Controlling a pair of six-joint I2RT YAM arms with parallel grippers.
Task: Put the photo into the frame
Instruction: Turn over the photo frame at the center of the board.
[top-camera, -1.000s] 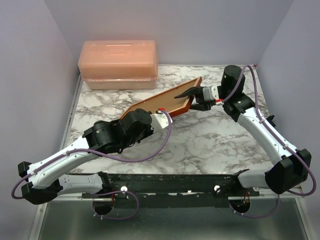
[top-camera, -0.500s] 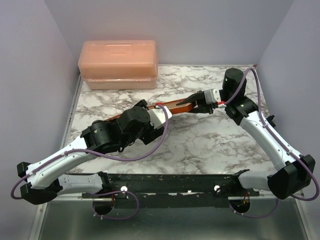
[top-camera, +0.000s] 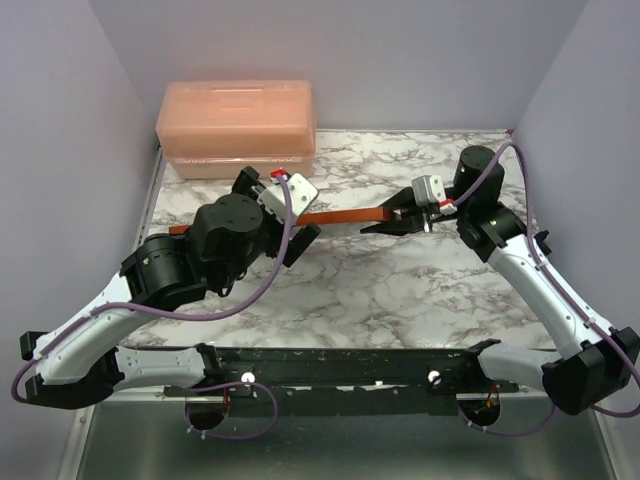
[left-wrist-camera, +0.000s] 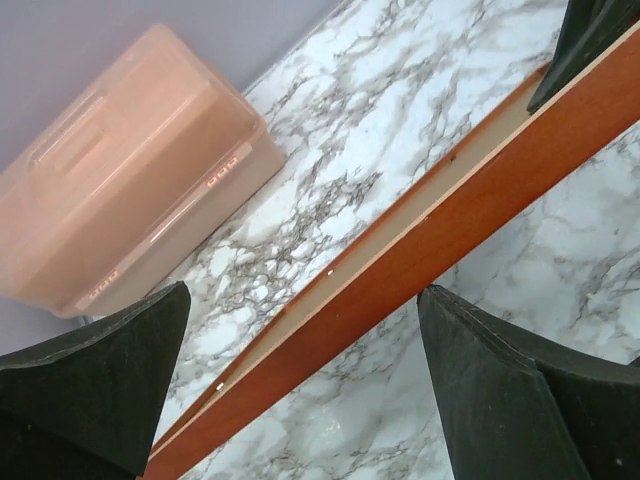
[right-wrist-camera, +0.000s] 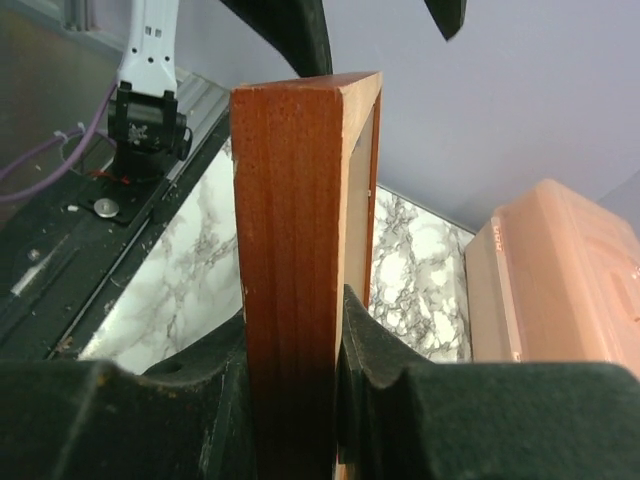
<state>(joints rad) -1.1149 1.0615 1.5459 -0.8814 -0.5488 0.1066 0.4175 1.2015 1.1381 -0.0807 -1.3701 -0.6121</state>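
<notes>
The frame (top-camera: 345, 216), red-orange with a lighter inner back, stands on edge over the marble table, running left to right. My right gripper (top-camera: 395, 220) is shut on its right end; in the right wrist view both pads press the frame's (right-wrist-camera: 290, 250) sides at the right gripper (right-wrist-camera: 295, 340). My left gripper (top-camera: 275, 212) is open and straddles the frame's left part without touching it. In the left wrist view the frame (left-wrist-camera: 420, 250) crosses diagonally between the wide-apart fingers of the left gripper (left-wrist-camera: 300, 300). The photo is out of view.
A translucent orange plastic box (top-camera: 237, 128) sits at the back left of the table, also seen as the box (left-wrist-camera: 130, 180) and the box (right-wrist-camera: 560, 280). Purple walls close in the sides and back. The black rail (top-camera: 340, 365) with the arm bases runs along the near edge.
My left gripper opened, let go of the frame and swung back and left. The frame turned from a tilted lie to standing on edge, now held by the right gripper alone.
</notes>
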